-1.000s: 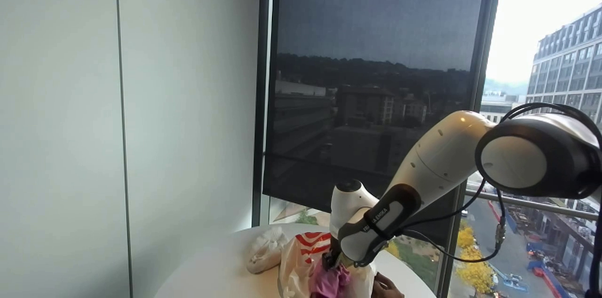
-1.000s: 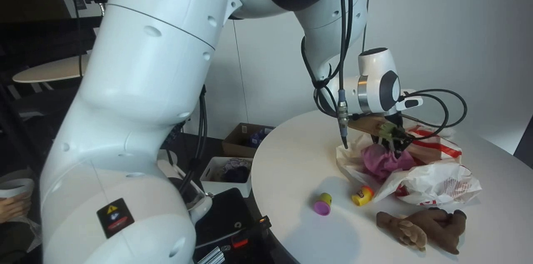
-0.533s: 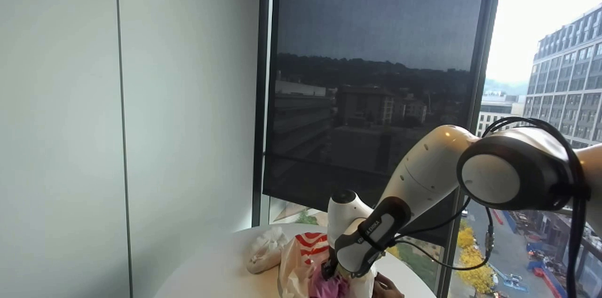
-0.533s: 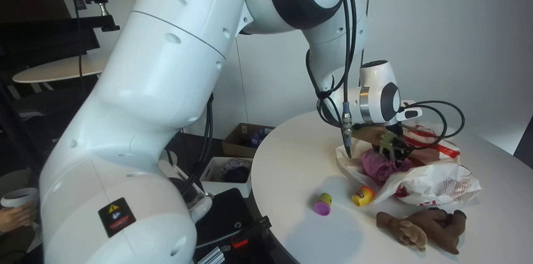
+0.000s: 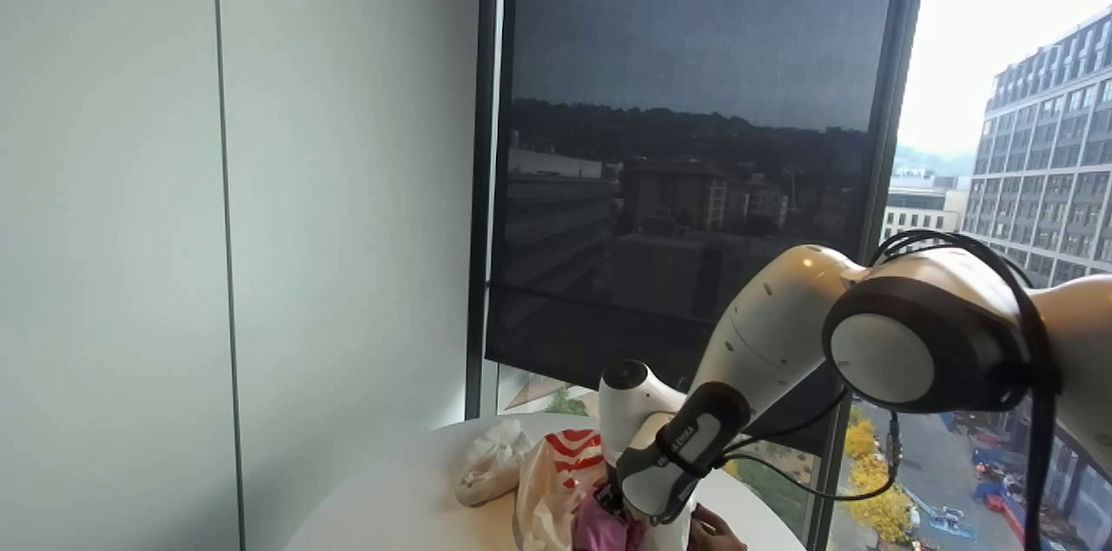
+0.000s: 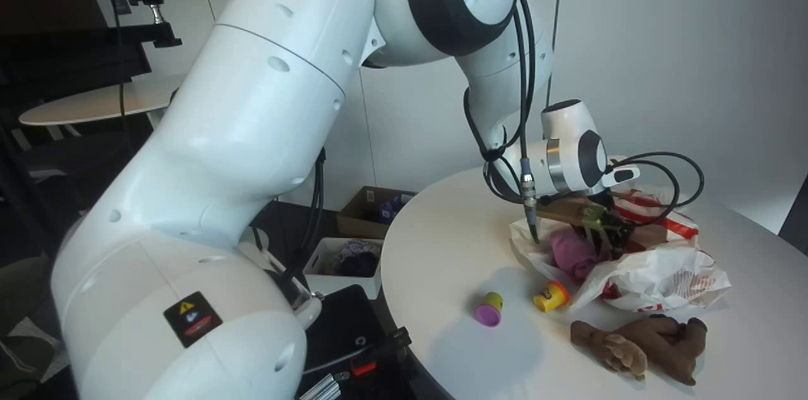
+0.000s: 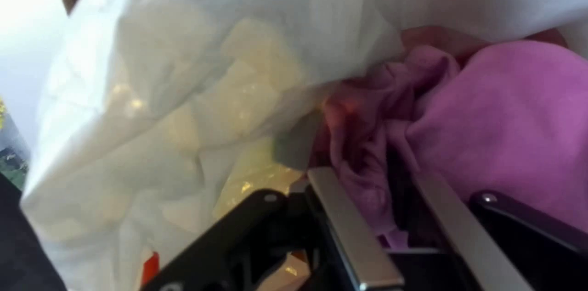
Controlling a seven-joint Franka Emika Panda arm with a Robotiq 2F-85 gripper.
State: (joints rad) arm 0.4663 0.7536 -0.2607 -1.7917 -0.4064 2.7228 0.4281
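One crumpled pink cloth (image 7: 505, 125) lies in the mouth of a white plastic bag with red print (image 6: 666, 277), on the round white bench (image 6: 442, 229). Claw (image 7: 374, 175) at it: fingers (image 7: 353, 231) apart, fold of cloth between, dark gap alongside; no pinch seen. Judged partway: claw among the folds, cloth not yet clear of the bag. Other bag contents: can't tell. Outside it: yellow tub with orange-red lid (image 6: 550, 297), small yellow-green tub with purple lid (image 6: 490, 310), brown soft toy (image 6: 663, 344). Below bench height: white bin (image 6: 325, 282) holding dark fabric (image 6: 360, 263).
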